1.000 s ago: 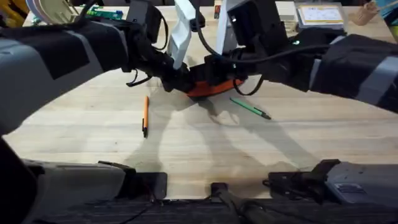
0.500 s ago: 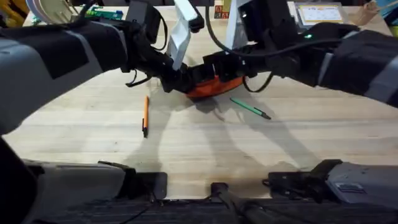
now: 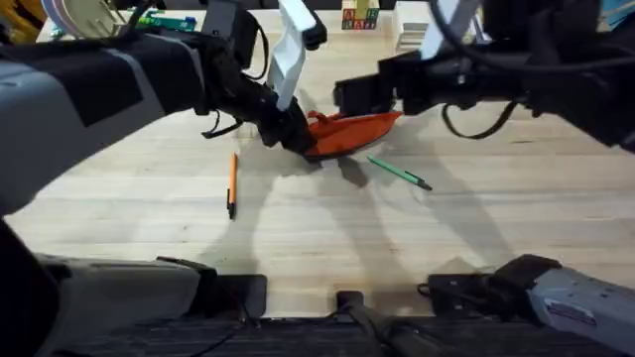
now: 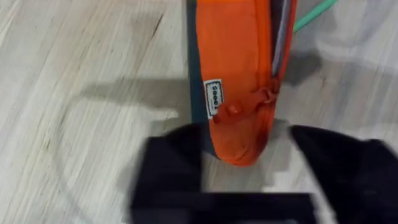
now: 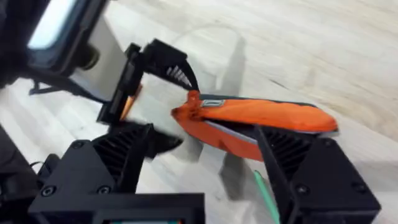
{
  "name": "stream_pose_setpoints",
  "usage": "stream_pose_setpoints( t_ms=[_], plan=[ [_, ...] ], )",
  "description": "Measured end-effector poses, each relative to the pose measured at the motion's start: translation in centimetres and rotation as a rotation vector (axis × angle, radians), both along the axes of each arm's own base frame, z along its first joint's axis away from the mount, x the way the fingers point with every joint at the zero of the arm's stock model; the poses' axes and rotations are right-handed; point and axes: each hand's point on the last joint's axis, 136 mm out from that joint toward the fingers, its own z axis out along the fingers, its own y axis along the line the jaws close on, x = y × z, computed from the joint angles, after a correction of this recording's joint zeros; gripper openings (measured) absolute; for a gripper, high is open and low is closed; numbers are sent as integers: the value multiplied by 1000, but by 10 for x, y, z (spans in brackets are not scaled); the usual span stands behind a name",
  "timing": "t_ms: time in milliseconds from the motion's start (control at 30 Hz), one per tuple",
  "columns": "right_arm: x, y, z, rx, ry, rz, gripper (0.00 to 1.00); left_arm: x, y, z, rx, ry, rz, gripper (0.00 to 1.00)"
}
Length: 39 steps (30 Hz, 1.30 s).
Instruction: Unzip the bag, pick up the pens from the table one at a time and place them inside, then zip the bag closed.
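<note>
The orange bag (image 3: 352, 131) lies mid-table, one end between the fingers of my left gripper (image 3: 295, 136), which is opening. In the left wrist view the bag (image 4: 236, 68) stands on edge, its pull tab (image 4: 263, 97) near that end and the zipper gaping beyond it. My right gripper (image 3: 344, 96) hangs open just behind the bag, not touching it; the bag (image 5: 261, 115) lies ahead of its spread fingers (image 5: 124, 162). On the table (image 3: 327, 238), the green pen (image 3: 399, 173) lies right of the bag and the orange pen (image 3: 231, 183) lies to its left.
Small coloured blocks (image 3: 359, 18) and other clutter (image 3: 167, 22) sit along the table's far edge. Both arms' bases stand at the near edge, with bare wood between them and the pens.
My right gripper has let go of the bag and drawn back to the right. The bag now shows uncovered and slightly shifted. The left arm and both pens have not moved.
</note>
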Motion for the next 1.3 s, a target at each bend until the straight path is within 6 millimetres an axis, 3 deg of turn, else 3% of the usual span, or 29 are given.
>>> stream_pose_setpoints(
  t_ms=[100, 133, 167, 533, 733, 833, 1067, 1300],
  plan=[
    [7, -11, 2, 3, -7, -34, 996, 0, -1, 0, -1, 0, -2, 838],
    [8, -14, 2, 2, -7, -43, 996, 0, -1, 0, -2, 2, 1, 949],
    [10, -16, 2, 2, -7, -50, 997, 0, -1, 0, -2, 2, 1, 982],
    [10, -40, -5, -51, 32, -82, 997, 5, -2, 2, -9, -24, 1, 992],
    [11, -51, 15, -124, -9, -70, 997, 4, -2, 4, -11, -26, 0, 994],
    [12, -54, 26, -160, -48, -53, 997, 4, -2, 14, -18, -56, 1, 994],
    [15, -56, 33, -263, -166, 53, 997, 5, 16, 50, -38, -145, 53, 993],
    [31, -52, 50, -448, -485, 275, 997, 9, 33, 60, -38, -170, 107, 993]
  ],
)
